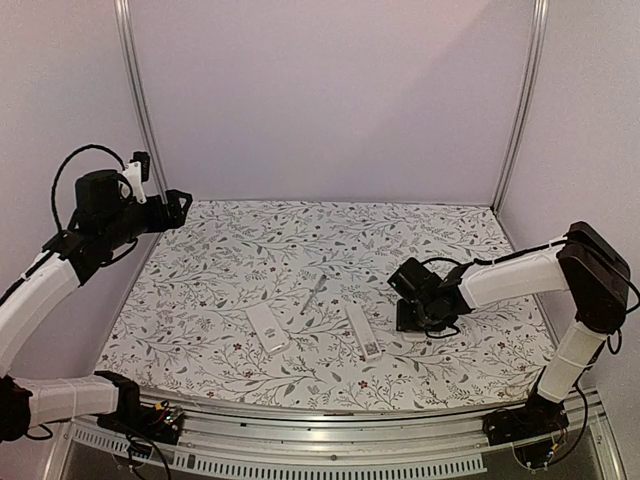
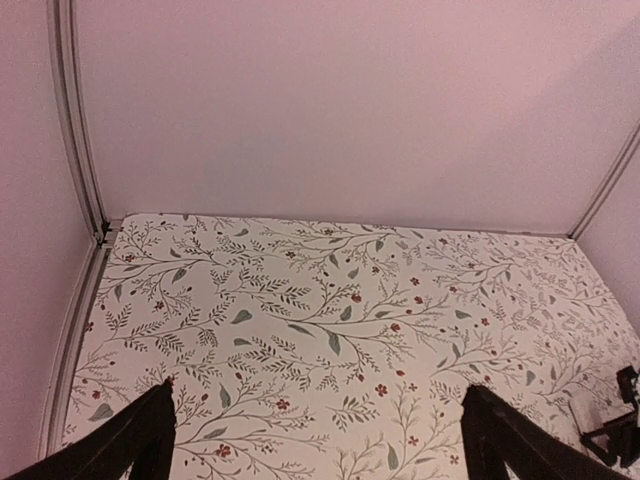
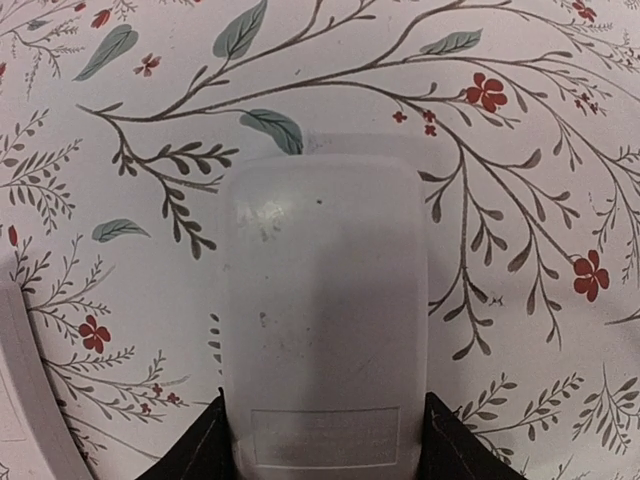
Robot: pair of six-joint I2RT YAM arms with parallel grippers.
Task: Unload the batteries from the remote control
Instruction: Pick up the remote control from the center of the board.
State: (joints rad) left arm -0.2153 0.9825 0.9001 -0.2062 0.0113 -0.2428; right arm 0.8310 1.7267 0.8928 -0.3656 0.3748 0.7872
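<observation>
At 3 o'clock on the floral cloth (image 1: 220,260), the right gripper (image 1: 412,315) is clamped on a white plastic cover (image 3: 325,320).

Seen from the right wrist, the two dark fingers (image 3: 200,450) press against the cover's long sides. Whether it lies on the cloth or hangs just above it cannot be told. Near that gripper, at its 9 o'clock, lies the right-hand remote (image 1: 362,331), with a dark patch at its near end; the batteries are too small to make out there. The left-hand remote (image 1: 267,328) lies at 7 o'clock of the cloth's middle, apart from the other. A thin grey pen-like tool (image 1: 312,293) lies between the two, a little toward 12. The left gripper (image 1: 172,208) hangs high over the 10 o'clock corner, well apart from everything, its fingers (image 2: 140,440) spread wide above the cloth.
</observation>
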